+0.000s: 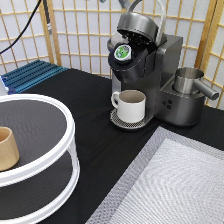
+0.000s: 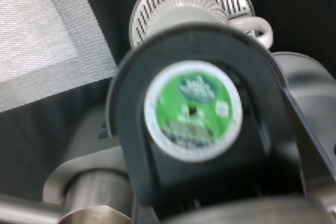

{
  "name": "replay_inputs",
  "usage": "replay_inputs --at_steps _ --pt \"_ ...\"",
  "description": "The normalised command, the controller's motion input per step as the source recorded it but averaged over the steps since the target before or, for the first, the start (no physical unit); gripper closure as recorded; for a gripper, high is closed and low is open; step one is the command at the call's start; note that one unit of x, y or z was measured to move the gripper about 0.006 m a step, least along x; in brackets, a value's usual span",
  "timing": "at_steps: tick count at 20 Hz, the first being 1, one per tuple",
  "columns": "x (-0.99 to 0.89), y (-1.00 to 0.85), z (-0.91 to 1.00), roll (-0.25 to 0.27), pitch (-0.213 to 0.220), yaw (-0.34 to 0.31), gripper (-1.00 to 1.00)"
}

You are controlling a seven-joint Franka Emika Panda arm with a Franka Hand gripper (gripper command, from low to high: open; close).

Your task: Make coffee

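The coffee pod (image 1: 122, 52), with its green-and-white foil top, sits in the holder of the dark grey coffee machine (image 1: 167, 60). The machine's lid (image 1: 137, 24) is raised open above the pod. A white handled mug (image 1: 131, 105) stands on the drip tray (image 1: 116, 120) under the spout. The wrist view looks straight down on the pod (image 2: 193, 110) seated in its black holder, with the mug (image 2: 251, 25) beyond it. The gripper's fingertips just show at the top edge of the exterior view.
A white two-tier round shelf (image 1: 67, 117) fills the exterior view's left, with a tan wooden cup (image 1: 7, 147) on its upper tier. A steel jug (image 1: 187, 80) sits on the machine's right side. A grey mat (image 1: 170, 185) lies at the bottom right and a blue rack (image 1: 30, 75) at the back left.
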Motion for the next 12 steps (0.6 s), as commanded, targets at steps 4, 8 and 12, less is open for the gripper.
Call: replay_inputs --at_steps 4,8,12 --pt "0.69 0.51 0.54 -0.261 0.192 0.0 -1.0" --pt "0.74 0.32 0.13 -0.232 0.171 0.007 -1.0" --pt "0.78 0.18 0.06 -0.196 0.185 0.029 -1.0"
